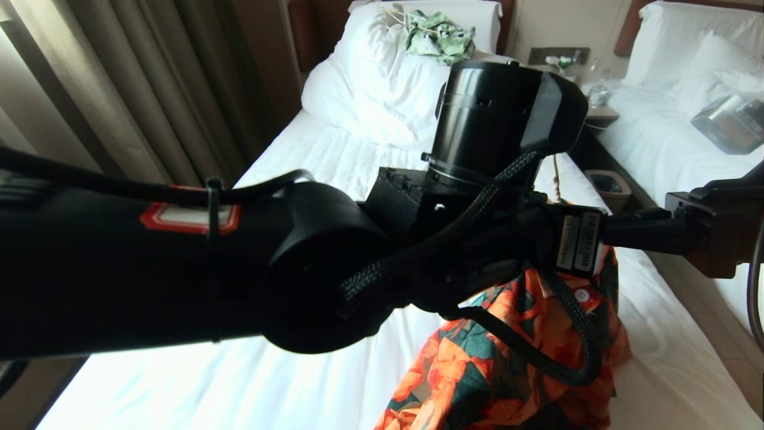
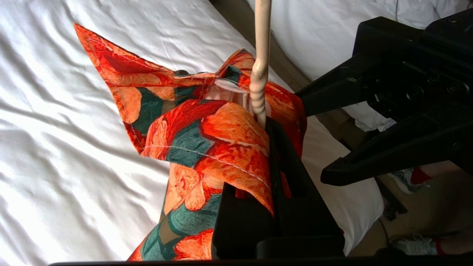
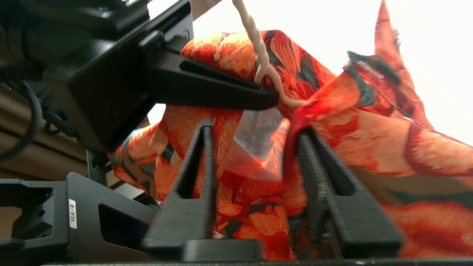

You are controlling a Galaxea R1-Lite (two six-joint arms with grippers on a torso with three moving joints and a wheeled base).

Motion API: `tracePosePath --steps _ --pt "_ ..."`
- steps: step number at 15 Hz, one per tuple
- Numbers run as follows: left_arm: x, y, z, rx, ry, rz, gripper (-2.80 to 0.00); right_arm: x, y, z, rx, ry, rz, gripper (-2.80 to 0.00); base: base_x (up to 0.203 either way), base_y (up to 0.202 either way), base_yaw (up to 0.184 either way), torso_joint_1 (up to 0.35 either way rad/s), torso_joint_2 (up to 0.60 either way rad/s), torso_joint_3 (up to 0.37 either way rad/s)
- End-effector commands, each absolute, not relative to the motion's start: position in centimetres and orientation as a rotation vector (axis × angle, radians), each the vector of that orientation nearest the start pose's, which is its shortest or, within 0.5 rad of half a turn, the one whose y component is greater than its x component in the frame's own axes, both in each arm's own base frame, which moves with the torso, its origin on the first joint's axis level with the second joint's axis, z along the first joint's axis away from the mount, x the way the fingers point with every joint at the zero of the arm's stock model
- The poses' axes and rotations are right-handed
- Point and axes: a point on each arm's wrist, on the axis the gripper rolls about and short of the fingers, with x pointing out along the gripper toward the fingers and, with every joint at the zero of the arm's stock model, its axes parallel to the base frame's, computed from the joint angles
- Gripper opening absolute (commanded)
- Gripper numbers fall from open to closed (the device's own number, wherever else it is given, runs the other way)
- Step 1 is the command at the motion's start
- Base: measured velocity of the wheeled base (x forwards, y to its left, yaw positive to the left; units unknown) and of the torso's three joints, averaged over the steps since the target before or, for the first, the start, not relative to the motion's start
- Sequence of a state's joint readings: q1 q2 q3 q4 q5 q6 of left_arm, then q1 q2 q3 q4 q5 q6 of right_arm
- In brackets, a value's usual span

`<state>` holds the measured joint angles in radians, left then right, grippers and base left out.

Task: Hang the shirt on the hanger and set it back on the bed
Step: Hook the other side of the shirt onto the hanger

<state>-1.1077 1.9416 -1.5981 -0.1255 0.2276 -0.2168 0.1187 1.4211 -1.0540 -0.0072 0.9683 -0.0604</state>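
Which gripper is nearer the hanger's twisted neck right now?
Left. The left gripper is shut on the shirt right at the base of the hanger neck. The right gripper sits beside it, jaws open around the shirt fabric.

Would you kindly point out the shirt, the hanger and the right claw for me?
shirt (image 2: 207,144): left wrist view, on the folded collar cloth.
hanger (image 2: 261,59): left wrist view, on its upright neck.
right claw (image 3: 255,177): right wrist view, midway between its parted fingertips.
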Motion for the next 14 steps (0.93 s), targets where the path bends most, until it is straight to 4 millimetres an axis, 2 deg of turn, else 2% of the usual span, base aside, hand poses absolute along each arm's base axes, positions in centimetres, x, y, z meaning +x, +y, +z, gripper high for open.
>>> tracePosePath --steps 1,5,10,14 --pt "17.9 -35.4 26.3 -0.128 0.195 -0.871 -2.80 22.9 4.6 27.3 0.103 0.308 1.089 0.00 0.000 0.000 0.000 0.000 0.00 0.000" --pt "17.7 -35.3 25.5 -0.232 0.115 -0.903 -2.80 22.7 3.9 28.2 0.117 0.290 1.059 0.00 0.000 0.000 0.000 0.000 0.00 0.000" --pt "17.5 -35.1 24.9 -0.299 0.052 -0.929 -2.80 22.8 3.3 32.1 0.402 0.351 1.001 0.00 0.000 0.000 0.000 0.000 0.00 0.000" --pt "17.1 -34.8 25.0 -0.340 -0.008 -0.943 -2.80 22.8 3.4 33.0 0.475 0.372 0.997 0.00 0.000 0.000 0.000 0.000 0.00 0.000"
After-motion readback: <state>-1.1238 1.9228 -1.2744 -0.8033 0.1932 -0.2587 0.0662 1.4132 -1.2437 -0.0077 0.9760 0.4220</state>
